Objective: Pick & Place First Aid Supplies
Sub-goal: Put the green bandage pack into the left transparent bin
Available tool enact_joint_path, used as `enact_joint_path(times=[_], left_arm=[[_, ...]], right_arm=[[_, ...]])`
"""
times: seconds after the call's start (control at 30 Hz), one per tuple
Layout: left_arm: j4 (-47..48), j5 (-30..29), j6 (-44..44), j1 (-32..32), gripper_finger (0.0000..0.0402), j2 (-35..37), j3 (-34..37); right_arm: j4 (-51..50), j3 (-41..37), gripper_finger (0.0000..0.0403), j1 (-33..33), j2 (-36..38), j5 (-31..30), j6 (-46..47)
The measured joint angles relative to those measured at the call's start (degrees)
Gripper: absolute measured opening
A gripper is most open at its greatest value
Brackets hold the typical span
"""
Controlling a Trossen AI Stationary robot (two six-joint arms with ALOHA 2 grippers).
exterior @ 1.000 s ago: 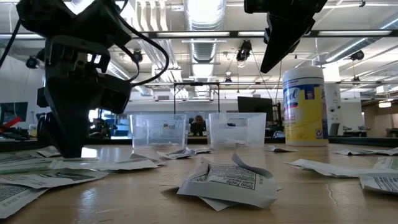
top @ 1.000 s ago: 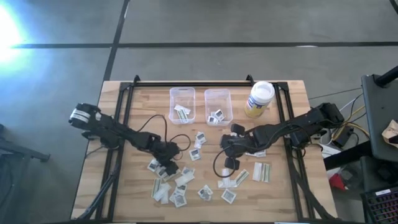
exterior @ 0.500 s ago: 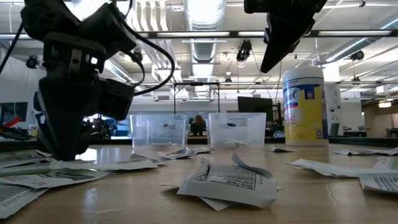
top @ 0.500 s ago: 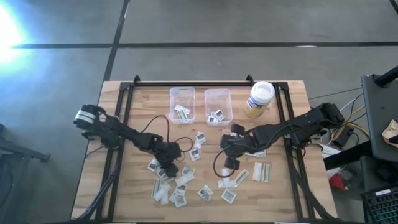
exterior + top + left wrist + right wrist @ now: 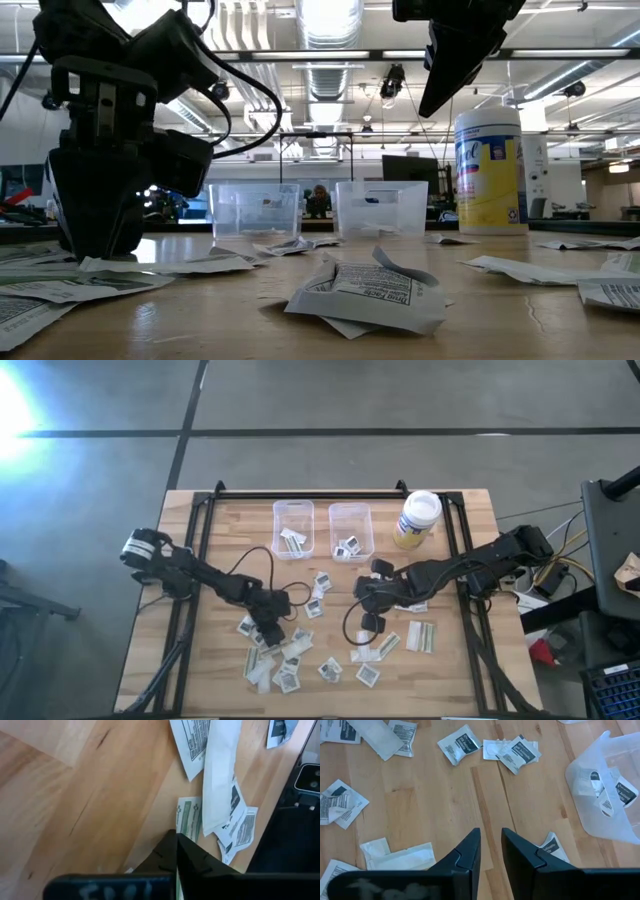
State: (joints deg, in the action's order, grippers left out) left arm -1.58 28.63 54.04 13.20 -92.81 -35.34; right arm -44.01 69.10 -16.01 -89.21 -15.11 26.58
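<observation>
Many small paper packets (image 5: 290, 660) lie flat and scattered over the near half of the wooden table (image 5: 230, 540). My left gripper (image 5: 270, 635) is low among the left-hand packets, its shut fingertips (image 5: 176, 840) at a green-printed packet (image 5: 190, 817). It stands at the table's surface in the low view (image 5: 95, 240). A long pale strip (image 5: 217, 780) lies just beyond that packet. My right gripper (image 5: 362, 598) hangs above the table's middle, slightly open (image 5: 491, 840), with nothing between its fingers. My left gripper has its two fingers shut together at the near edge of the green-printed packet (image 5: 183, 831). The fingers slant down from above. They hide the place of contact itself. The packet lies flat on the table.
Two clear bins (image 5: 293, 528) (image 5: 351, 530) with a few packets inside stand at the table's far middle. A white-lidded yellowish jar (image 5: 417, 518) is to their right. A crumpled packet (image 5: 365, 290) lies close to the low camera. Black frame rails (image 5: 200, 530) run along the table's sides.
My left gripper has shut from about half open. It has sunk a little toward the table and rolled slightly while closing on the packets at the near left.
</observation>
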Motion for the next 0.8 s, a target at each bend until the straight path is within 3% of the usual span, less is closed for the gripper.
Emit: enact_joint_path(times=[0.8], left_arm=[[0.42,4.51,0.03,0.09,0.0000,5.60,0.10]], right_arm=[[-0.20,0.00,0.0056,-0.61,0.00,-0.02,-0.03]])
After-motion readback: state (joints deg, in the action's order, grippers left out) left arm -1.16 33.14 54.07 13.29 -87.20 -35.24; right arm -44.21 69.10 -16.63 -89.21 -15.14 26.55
